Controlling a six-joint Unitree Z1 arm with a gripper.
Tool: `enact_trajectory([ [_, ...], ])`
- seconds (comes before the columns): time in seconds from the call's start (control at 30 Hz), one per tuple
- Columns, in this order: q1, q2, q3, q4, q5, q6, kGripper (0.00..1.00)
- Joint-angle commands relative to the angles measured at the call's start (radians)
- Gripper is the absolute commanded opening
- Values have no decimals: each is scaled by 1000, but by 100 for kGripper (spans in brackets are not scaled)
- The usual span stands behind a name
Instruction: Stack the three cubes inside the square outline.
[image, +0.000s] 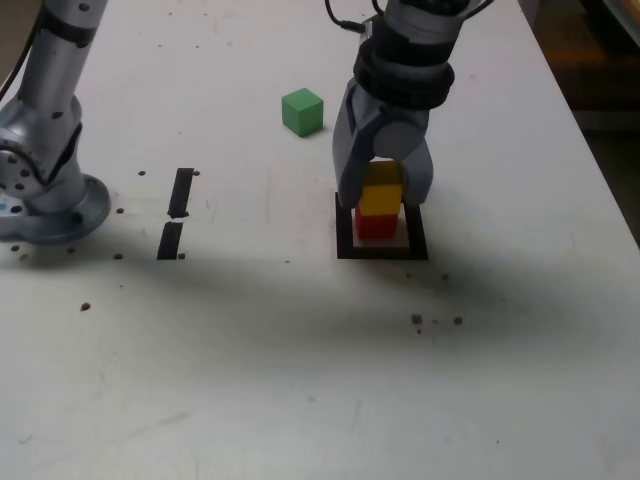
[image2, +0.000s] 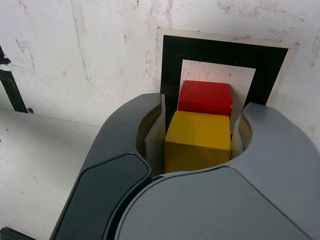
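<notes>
One loose cube, the green cube (image: 302, 112), sits on the desk (image: 240, 350), ext. view's left of the square outline (image: 345, 240) & farther back. Inside the outline is the red cube (image: 375, 224); the hand (image: 382, 196) grips the yellow cube (image: 380, 200) over it, contact unclear, so next move prob. = align, set down, let go.

In the middle of the exterior view, one cube (image: 380, 195) is yellow, deepening to orange-brown in shade, and the one below it (image: 376, 224) is plain red; the cube (image: 302, 112) at upper centre is plain green. The square outline (image: 345, 240) is black around white, and the counter (image: 230, 360) is whitish, speckled with dark brown spots. The jaws (image2: 196, 127) are grey.
</notes>
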Motion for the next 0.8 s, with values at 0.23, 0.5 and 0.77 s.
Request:
enact_trajectory([
  [0.23, -2, -6, 6, 3, -1, 6, 88],
  [0.5, 6, -33, 19, 49, 14, 0, 100],
  [0.77, 14, -63, 63, 75, 6, 7, 100],
])
